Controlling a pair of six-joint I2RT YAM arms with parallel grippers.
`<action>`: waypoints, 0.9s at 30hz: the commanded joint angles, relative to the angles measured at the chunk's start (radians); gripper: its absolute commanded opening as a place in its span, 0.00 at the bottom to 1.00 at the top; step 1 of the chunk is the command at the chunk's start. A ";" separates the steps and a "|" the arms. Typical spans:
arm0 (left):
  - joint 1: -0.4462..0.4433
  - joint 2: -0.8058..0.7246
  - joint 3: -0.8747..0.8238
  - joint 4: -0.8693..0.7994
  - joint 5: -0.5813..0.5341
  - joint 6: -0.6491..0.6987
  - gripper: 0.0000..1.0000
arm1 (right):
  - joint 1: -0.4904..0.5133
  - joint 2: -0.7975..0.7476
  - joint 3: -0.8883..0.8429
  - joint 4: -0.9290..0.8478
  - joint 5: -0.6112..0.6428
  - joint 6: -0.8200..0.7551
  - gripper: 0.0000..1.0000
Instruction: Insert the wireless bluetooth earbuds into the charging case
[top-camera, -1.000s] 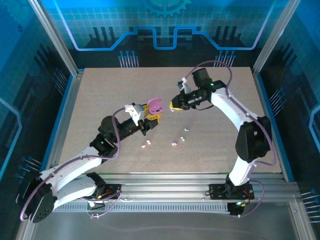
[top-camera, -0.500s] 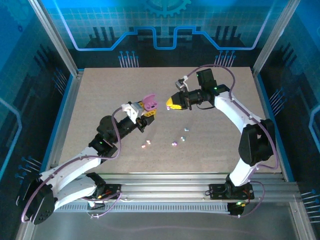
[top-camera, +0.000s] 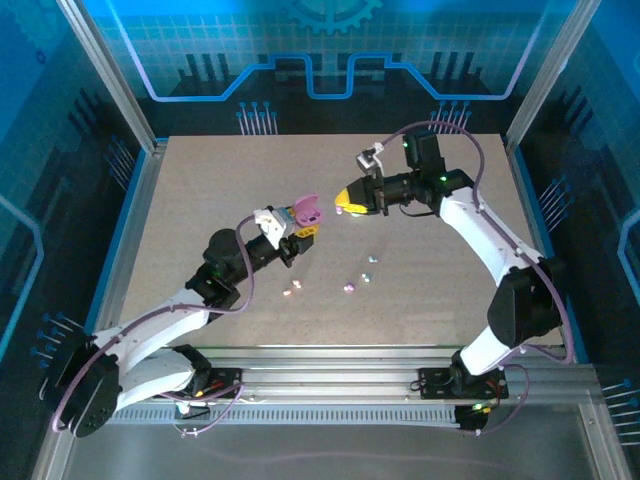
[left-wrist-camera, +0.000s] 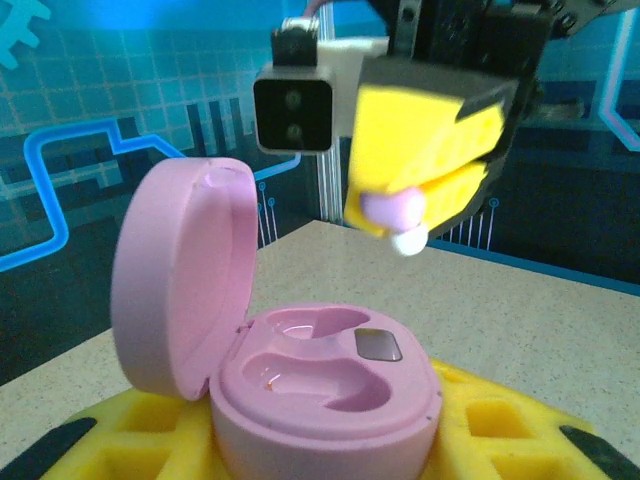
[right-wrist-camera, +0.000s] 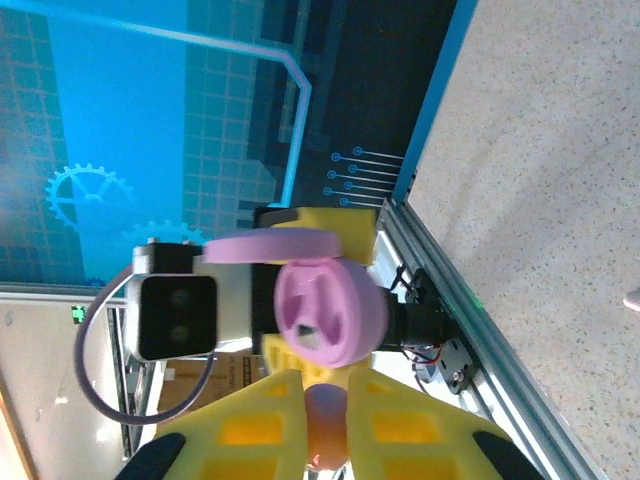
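- The pink earbud (left-wrist-camera: 385, 208) is pinched between the yellow fingers of the right end effector (top-camera: 345, 203). It hangs in the air just beyond the open case and does not touch it.
- A second ago that end effector pointed down at a slant. It now lies nearly level, its tip facing the case from the right.
- The pink charging case (left-wrist-camera: 320, 385) sits clamped in the left end effector (top-camera: 297, 225), lid (left-wrist-camera: 175, 280) hinged back. Both wells look empty.
- Compared with a second ago, the case has hardly moved and is held well above the tabletop (top-camera: 200, 200).
- The right arm's elbow has swung outward to the right, and its forearm now reaches leftward across the middle of the table.
- The left arm stretches up from the near-left corner, its elbow a little further right than before, wrist raised toward the centre.
- The other earbuds (top-camera: 348, 287) lie scattered on the tabletop nearer the bases, in the same places as a second ago.
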 joint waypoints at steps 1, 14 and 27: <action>0.008 0.039 0.014 0.079 0.006 0.026 0.32 | 0.016 -0.044 -0.007 0.039 0.016 0.044 0.13; -0.017 0.204 0.040 0.326 0.025 0.022 0.32 | 0.133 -0.080 0.022 -0.004 0.222 0.000 0.13; -0.024 0.219 0.056 0.331 0.082 -0.003 0.32 | 0.194 -0.087 0.044 0.014 0.374 -0.012 0.14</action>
